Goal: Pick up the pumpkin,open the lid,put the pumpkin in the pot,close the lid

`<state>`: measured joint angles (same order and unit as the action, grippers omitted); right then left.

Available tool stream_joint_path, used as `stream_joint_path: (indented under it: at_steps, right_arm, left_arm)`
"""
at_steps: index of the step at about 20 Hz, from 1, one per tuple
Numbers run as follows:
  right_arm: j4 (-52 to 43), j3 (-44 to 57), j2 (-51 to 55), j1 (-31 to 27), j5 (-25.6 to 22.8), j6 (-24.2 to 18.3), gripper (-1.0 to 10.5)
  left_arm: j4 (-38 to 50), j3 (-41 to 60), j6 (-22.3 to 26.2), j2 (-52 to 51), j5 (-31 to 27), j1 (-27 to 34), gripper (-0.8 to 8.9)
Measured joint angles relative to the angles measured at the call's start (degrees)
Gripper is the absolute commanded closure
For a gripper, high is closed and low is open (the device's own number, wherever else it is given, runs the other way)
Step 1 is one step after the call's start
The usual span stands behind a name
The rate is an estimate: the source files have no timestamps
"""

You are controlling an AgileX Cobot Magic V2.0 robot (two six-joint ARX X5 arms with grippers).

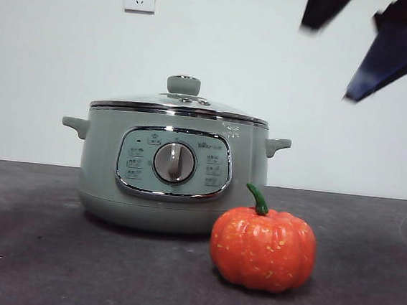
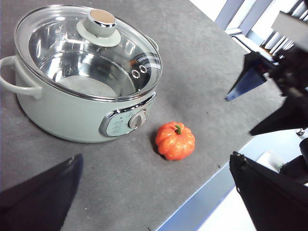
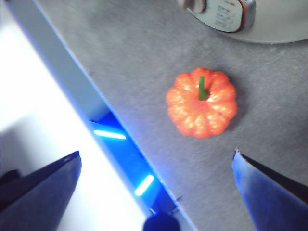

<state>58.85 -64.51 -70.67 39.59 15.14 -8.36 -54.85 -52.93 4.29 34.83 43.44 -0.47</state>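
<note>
The pumpkin (image 1: 263,248) sits on the surface (image 1: 35,252) just beside the pot (image 1: 173,171) — lid (image 1: 181,101) on. The right gripper (image 3: 156,168) hangs above it, fingers spread wide, holding nothing. Best to come straight down — squeeze its round sides, not the stem. The left gripper (image 2: 154,192) waits, open too.
</note>
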Motion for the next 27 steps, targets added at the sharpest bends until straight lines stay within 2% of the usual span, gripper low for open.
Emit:
stream_joint_path:
  at_steps: [4,17,27]
  right_arm:
    - [-2.45,0.0,-4.68,0.26,-1.66,0.04,1.9]
    - [-11.93,3.13,-15.1,0.24,-1.95,1.09,1.9]
    - [-18.71,5.18,-22.53,1.64,-4.17,2.16,1.9]
  left_arm:
    - [0.0,0.0,0.0,0.0,0.0,0.0,0.64]
    - [0.0,0.0,0.0,0.0,0.0,0.0,0.64]
    - [-0.02,0.0,0.0,0.0,0.0,0.0,0.64]
